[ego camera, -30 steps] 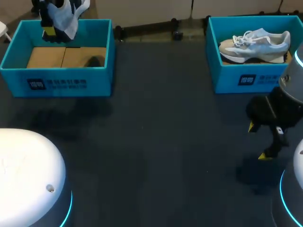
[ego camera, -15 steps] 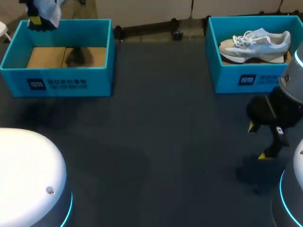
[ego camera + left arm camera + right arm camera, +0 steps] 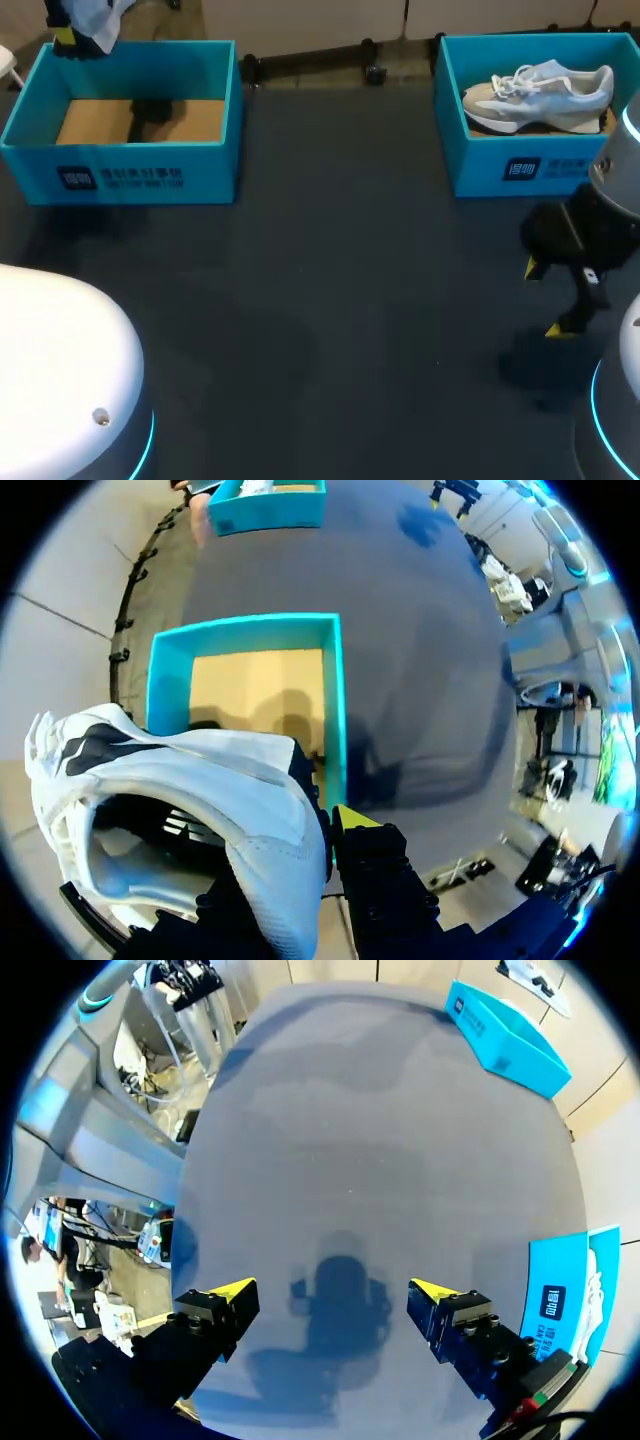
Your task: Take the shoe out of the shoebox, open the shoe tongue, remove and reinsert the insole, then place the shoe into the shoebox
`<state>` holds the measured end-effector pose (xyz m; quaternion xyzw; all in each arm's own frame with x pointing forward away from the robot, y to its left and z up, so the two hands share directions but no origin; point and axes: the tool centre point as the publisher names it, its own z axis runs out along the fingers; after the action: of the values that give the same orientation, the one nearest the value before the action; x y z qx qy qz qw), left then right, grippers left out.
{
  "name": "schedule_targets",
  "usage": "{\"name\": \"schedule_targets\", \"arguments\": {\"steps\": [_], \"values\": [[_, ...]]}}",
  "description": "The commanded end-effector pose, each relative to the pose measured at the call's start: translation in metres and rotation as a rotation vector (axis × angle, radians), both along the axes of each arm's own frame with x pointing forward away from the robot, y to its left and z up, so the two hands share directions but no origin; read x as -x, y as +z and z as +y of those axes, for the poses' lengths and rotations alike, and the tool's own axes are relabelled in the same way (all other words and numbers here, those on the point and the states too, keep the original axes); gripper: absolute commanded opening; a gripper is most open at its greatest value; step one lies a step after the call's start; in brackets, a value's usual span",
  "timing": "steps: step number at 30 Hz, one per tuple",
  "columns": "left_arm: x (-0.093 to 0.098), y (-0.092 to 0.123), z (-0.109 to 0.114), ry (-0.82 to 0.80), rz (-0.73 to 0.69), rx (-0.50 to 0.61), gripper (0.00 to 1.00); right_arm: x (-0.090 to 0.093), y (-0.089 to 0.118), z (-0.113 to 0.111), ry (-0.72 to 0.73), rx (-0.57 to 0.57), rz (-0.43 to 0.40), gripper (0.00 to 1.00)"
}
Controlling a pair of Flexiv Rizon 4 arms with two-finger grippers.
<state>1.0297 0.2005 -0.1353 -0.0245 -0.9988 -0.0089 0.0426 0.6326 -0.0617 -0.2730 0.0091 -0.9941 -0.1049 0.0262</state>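
A white shoe (image 3: 98,14) with black marks hangs above the far left corner of the left blue shoebox (image 3: 150,178), and my left gripper (image 3: 68,40) is shut on it. In the left wrist view the shoe (image 3: 200,780) fills the space between the fingers of the left gripper (image 3: 312,852). One yellow fingertip (image 3: 352,820) shows beside it, and the shoebox (image 3: 335,710) lies below with a bare cardboard floor. My right gripper (image 3: 553,298) hovers open over the mat at the front right with nothing in it (image 3: 330,1290).
A second blue shoebox (image 3: 490,165) at the back right holds a grey-white sneaker (image 3: 540,92); its corner (image 3: 553,1305) shows beside my right gripper. White rounded arm bases sit at the front left (image 3: 60,370) and front right (image 3: 628,350). Dark mat (image 3: 330,280) lies between the boxes.
My left gripper has carried the shoe to the left and slightly down, to above the far corner of the left box. The right arm has not moved.
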Motion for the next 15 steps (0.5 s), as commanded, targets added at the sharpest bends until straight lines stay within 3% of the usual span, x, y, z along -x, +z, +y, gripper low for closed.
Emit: {"name": "schedule_targets", "arguments": {"steps": [1,6,10,15], "values": [[-0.006,-0.011,0.01,-0.119,-0.003,0.0,0.0,0.001,-0.001,0.0,0.0,0.001,-0.002,1.0],[-0.003,-0.018,0.028,-0.442,-0.009,0.0,0.0,0.001,-0.001,0.0,0.0,0.001,-0.002,1.0],[0.012,-0.023,0.043,-0.806,0.001,-0.111,0.0,0.001,-0.001,0.0,0.0,0.001,-0.002,1.0],[0.015,-0.025,0.046,-0.83,0.01,-0.135,0.0,0.001,-0.001,0.0,0.0,0.001,-0.002,1.0]]}}
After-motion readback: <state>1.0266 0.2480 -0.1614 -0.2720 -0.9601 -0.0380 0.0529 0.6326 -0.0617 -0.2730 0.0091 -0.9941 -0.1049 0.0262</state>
